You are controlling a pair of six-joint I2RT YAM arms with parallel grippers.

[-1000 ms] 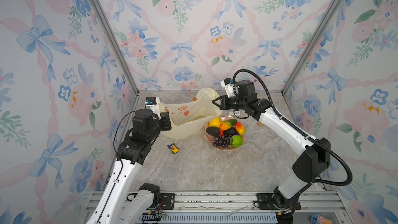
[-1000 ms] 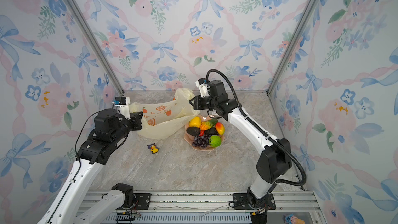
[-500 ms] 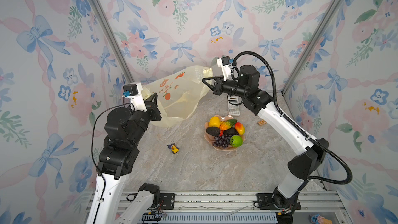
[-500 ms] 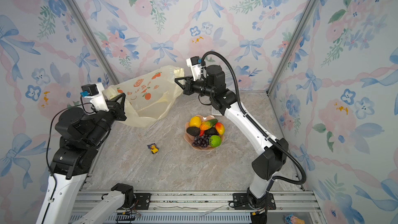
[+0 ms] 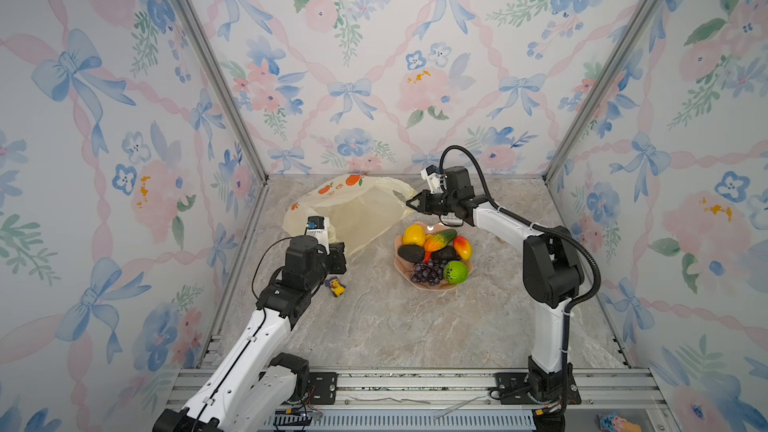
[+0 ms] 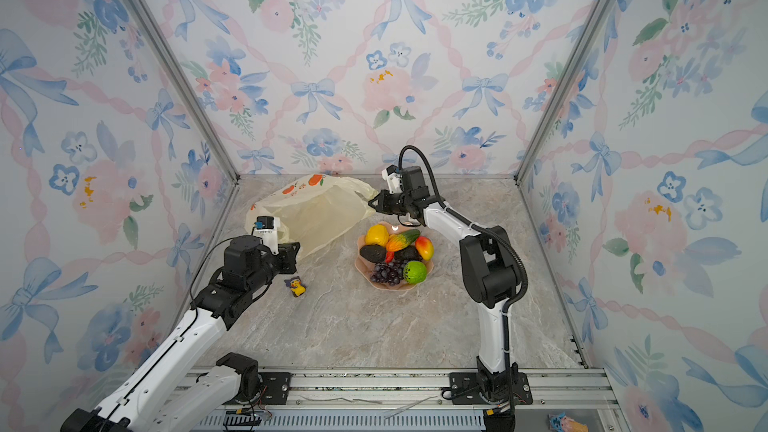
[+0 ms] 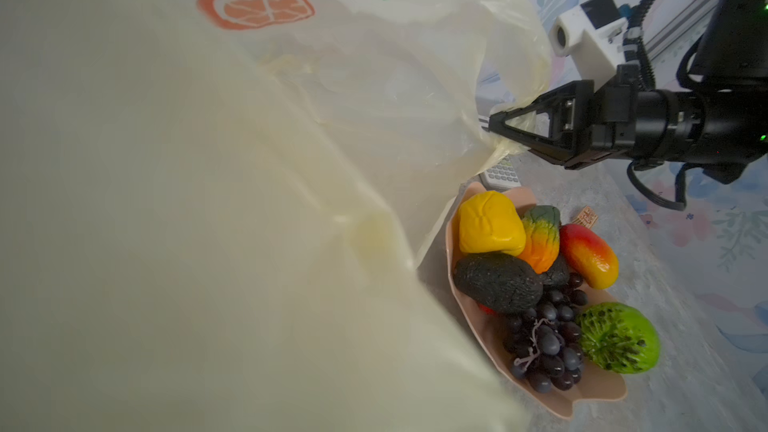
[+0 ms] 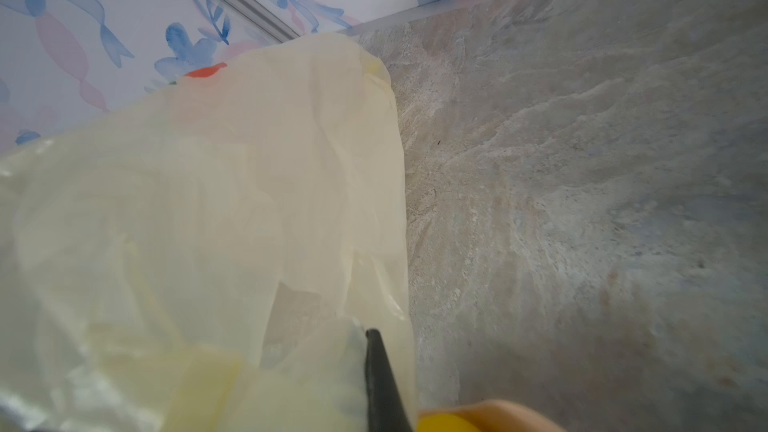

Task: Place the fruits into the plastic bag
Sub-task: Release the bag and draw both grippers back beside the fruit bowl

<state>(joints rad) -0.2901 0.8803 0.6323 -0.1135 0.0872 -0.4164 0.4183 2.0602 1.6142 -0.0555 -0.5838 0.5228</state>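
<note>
The pale-yellow plastic bag lies billowed on the table at the back left, stretched between both grippers. My left gripper is shut on its near corner; in the left wrist view the bag hides the jaws. At the bag's right handle my right gripper is shut on the film. The fruits sit heaped on the pink plate: a yellow one, an orange-green one, a red-yellow one, a bright green one, a dark avocado and purple grapes.
A small yellow-blue duck toy lies on the table just beside my left arm. A calculator lies under the right gripper, behind the plate. A small brown tag lies right of the plate. Flowered walls close in three sides.
Half a second ago both grippers held the bag raised high; both have come down and the bag now rests low at the back left. The fruits have not moved.
</note>
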